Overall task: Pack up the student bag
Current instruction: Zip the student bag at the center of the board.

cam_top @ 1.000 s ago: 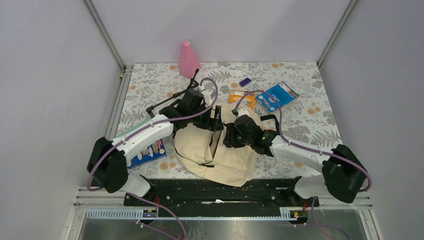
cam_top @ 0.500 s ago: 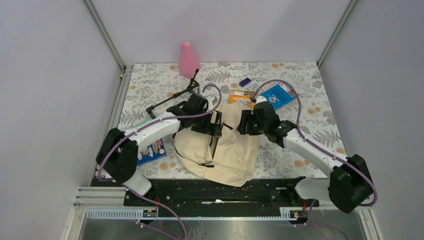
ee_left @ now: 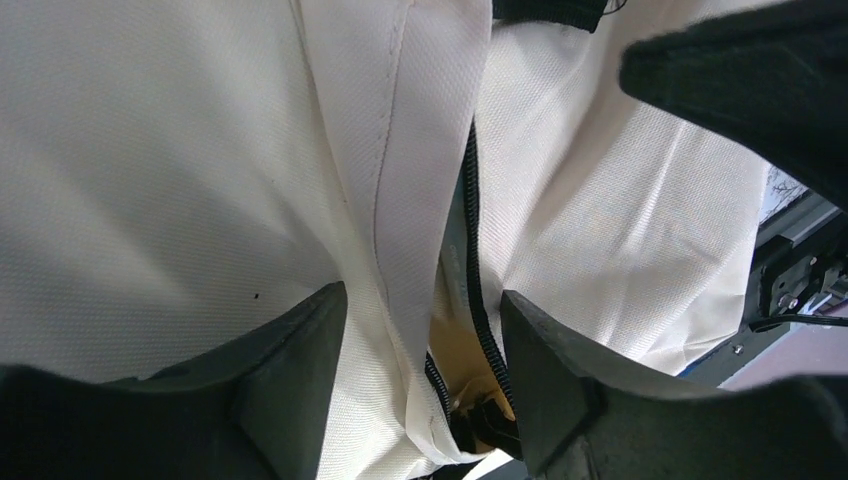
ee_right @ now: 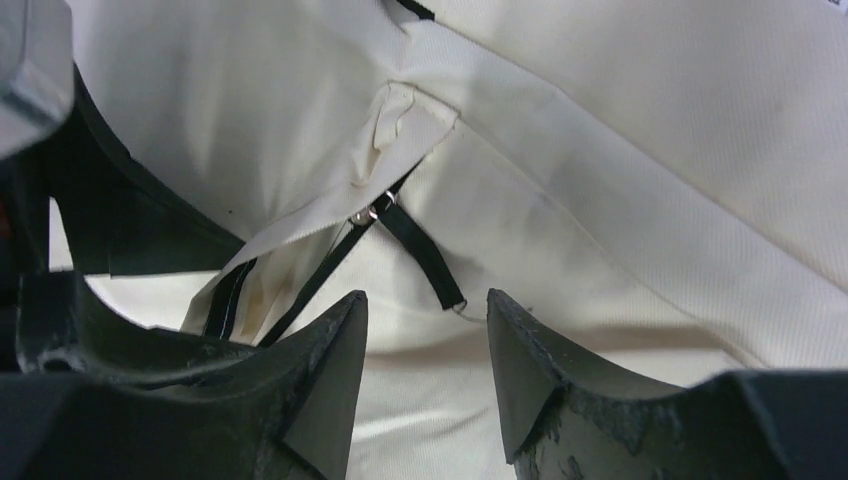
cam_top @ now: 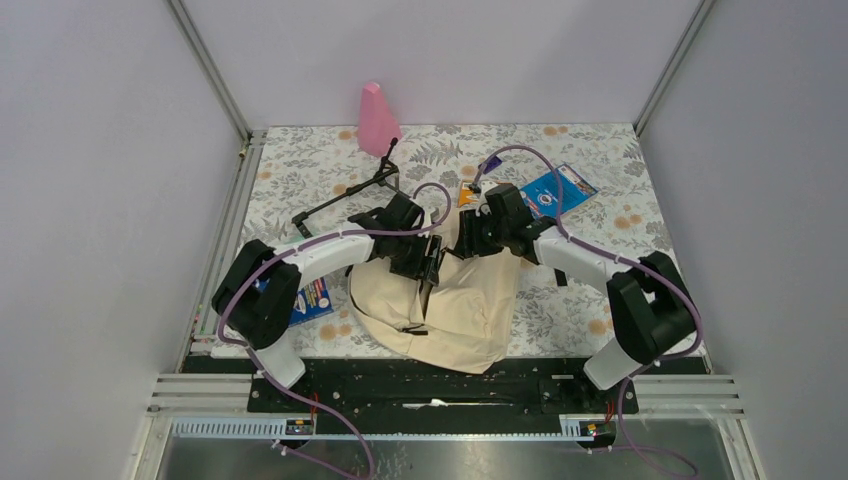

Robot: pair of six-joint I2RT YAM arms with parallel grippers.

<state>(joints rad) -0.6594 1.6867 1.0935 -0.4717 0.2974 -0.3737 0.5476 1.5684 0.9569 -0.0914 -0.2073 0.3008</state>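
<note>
The student bag (cam_top: 455, 305), cream-beige with black trim, lies in the middle of the table near the arm bases. My left gripper (cam_top: 431, 264) is open on its upper left part. In the left wrist view the left gripper (ee_left: 420, 305) straddles a fabric flap and the black zipper (ee_left: 470, 230), without pinching them. My right gripper (cam_top: 468, 234) is open at the bag's far edge. In the right wrist view the right gripper (ee_right: 425, 300) hovers over the cream fabric, just below a black pull strap (ee_right: 425, 255). It holds nothing.
A pink bottle (cam_top: 377, 118) stands at the back left, with a black folding stand (cam_top: 345, 196) in front of it. An orange booklet (cam_top: 466, 192), a blue booklet (cam_top: 558, 188) and a small purple item (cam_top: 490, 163) lie behind the bag. A blue book (cam_top: 311, 300) lies under the left arm.
My right gripper has swung from the bag's middle to its far edge, away from the bases. My left gripper has lowered and moved slightly nearer at the bag's opening. Both stay open.
</note>
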